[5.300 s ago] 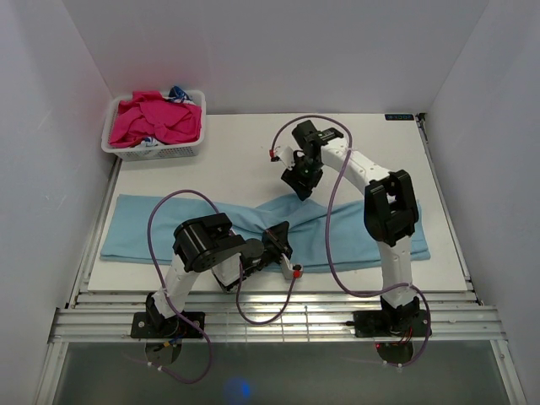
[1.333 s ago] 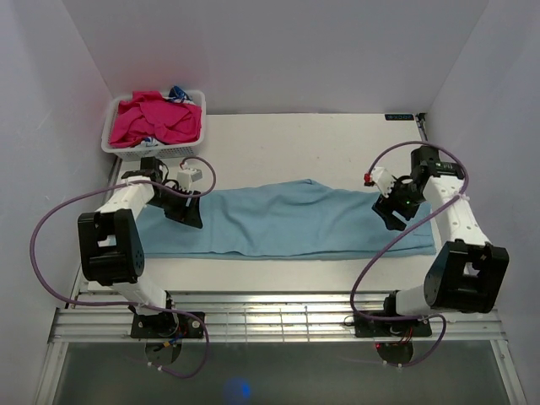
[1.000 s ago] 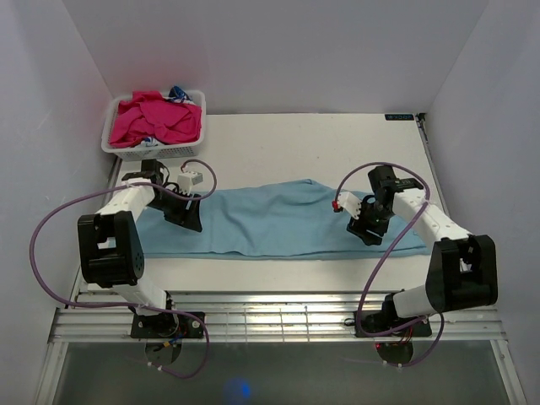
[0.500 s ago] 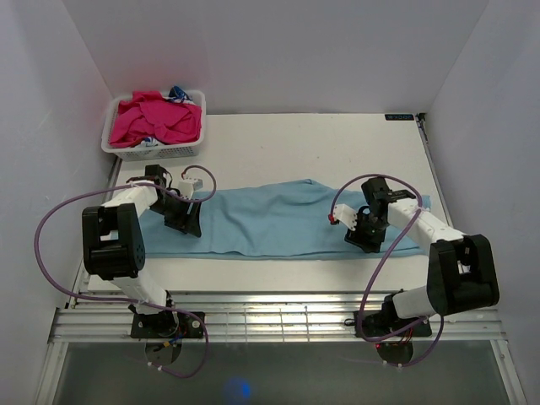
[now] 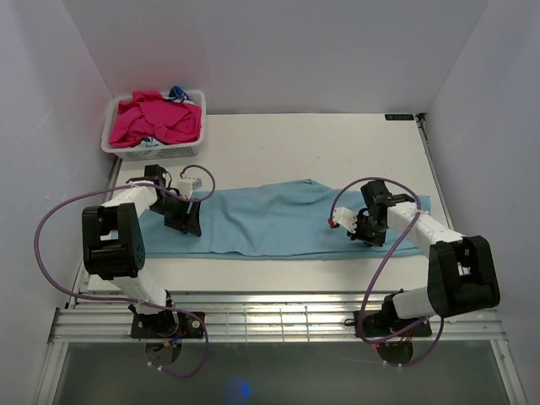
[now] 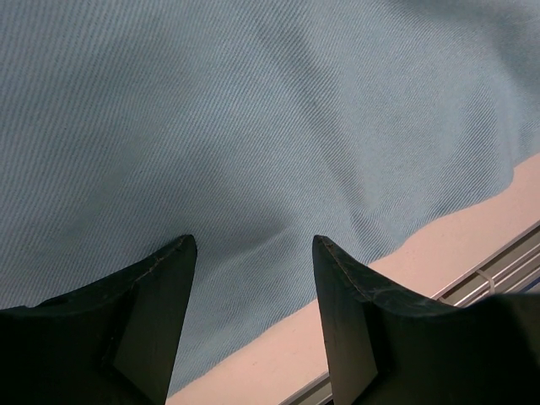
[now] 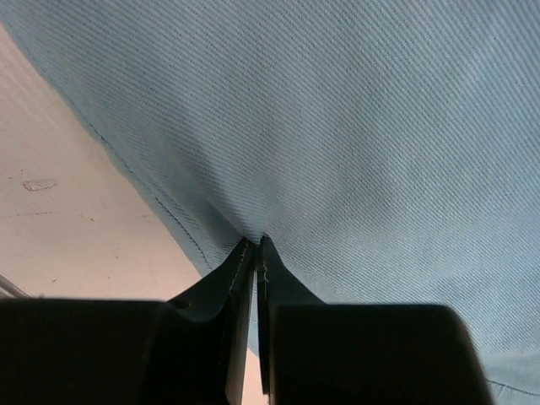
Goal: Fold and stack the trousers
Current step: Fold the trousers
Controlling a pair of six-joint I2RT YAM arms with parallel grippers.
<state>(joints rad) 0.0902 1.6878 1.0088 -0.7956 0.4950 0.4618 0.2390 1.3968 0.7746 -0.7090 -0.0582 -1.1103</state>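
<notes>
Fingers (image 6: 152, 304) of left gripper (image 6: 252, 243), left wrist view: apart, tips down on the trousers (image 6: 253, 110) near their hem, with a strip of bare table (image 6: 422, 253) past it.

Right wrist view: right gripper (image 7: 255, 245), fingers (image 7: 219, 287) together, pressing on the cloth just inside the hem.

Top view: trousers laid lengthwise across the table's near half. Left arm (image 5: 126, 198) doubled back along the left edge, wrist down on the left end. Right arm (image 5: 422, 224) bent inward, wrist down towards the right end. Basket (image 5: 152, 153) of magenta garments (image 5: 156, 118), far left corner.
</notes>
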